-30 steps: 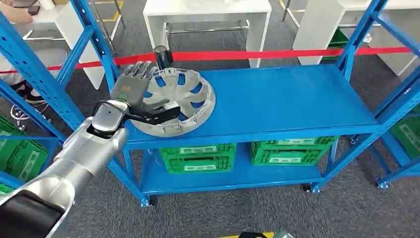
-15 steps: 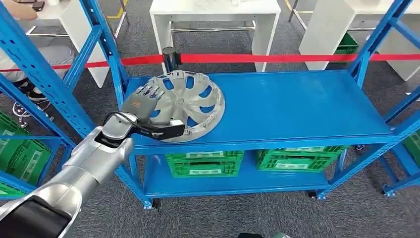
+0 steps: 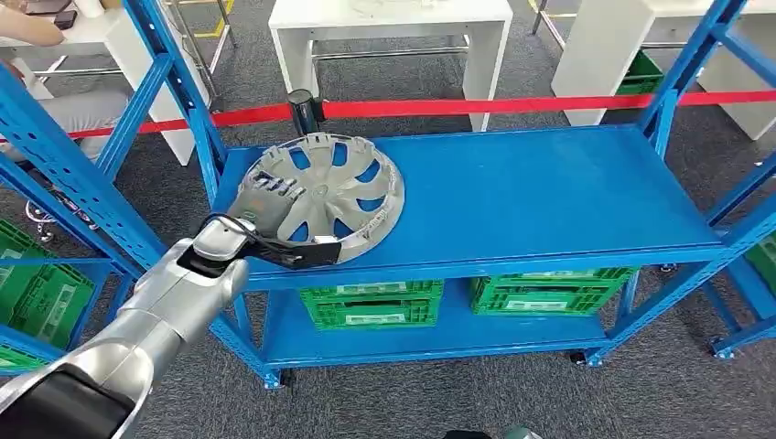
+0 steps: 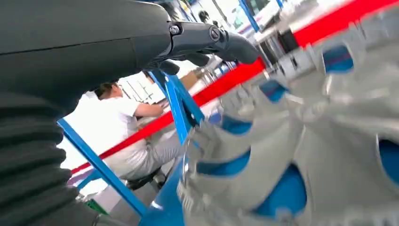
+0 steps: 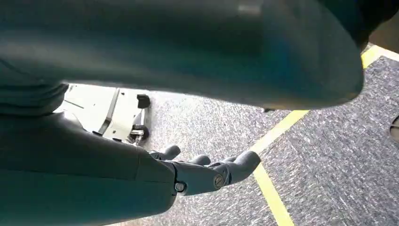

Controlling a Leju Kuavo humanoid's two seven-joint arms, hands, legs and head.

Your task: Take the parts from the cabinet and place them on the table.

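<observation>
Silver wheel cover point(image 3: 322, 195) lying flat at the left end of the blue cabinet shelf point(image 3: 549, 192), not gripped: the left hand is open over its near-left rim, fingers point(image 3: 273, 187) straight. Seen up close in the left wrist view as grey spokes point(image 4: 301, 155) with blue shelf showing through the cut-outs. Just beyond the hand, a black post point(image 3: 302, 112) carrying a red barrier belt point(image 3: 512, 105) across the back of the cabinet. Blue upright point(image 3: 183, 91) close to the hand's left. Below the hand, on the lower shelf, two green crates point(image 3: 371, 305), contents not discernible. Beyond the belt, a white table point(image 3: 393, 23). Right hand point(image 5: 207, 172) hanging over grey carpet and a yellow floor line point(image 5: 270, 197), fingers apart, holding nothing.
</observation>
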